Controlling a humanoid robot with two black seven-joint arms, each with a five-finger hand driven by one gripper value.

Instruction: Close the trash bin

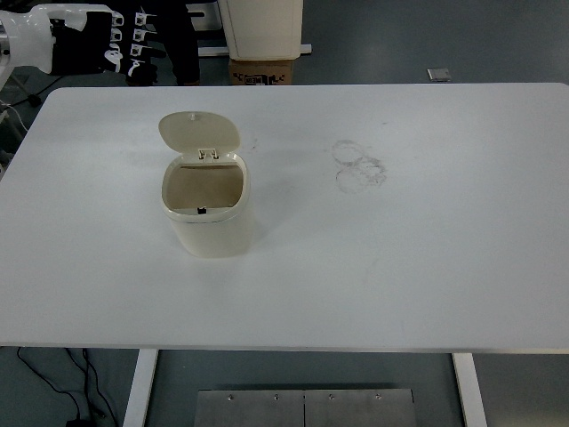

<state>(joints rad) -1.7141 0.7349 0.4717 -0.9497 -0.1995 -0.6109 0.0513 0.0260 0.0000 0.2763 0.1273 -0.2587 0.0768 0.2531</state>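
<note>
We look down over a white table (427, 267) from its near edge. A small cream trash bin (212, 224) stands left of the table's middle, upright on the tabletop. Its lid (199, 132) is up, hinged at the far rim and tilted back, so we see straight into the brown inside.

Our left hand (107, 46) comes in at the top left corner of the picture, beyond the table's far left corner. It is black with white segments along the fingers (138, 40), which are stretched out side by side and point to the right. It holds nothing and touches nothing. A white forearm cover shows behind it at the picture's edge.

From the hand, the bin lies toward five o'clock, well apart, with bare tabletop between them. From the bin, the hand sits at about eleven o'clock, above and behind the raised lid.

At about two o'clock from the bin, faint grey ring marks (359, 165) smudge the tabletop. Past the far edge, a cardboard box (261, 70) sits on the floor, with a person's dark trouser legs (182, 36) just left of it.
</note>
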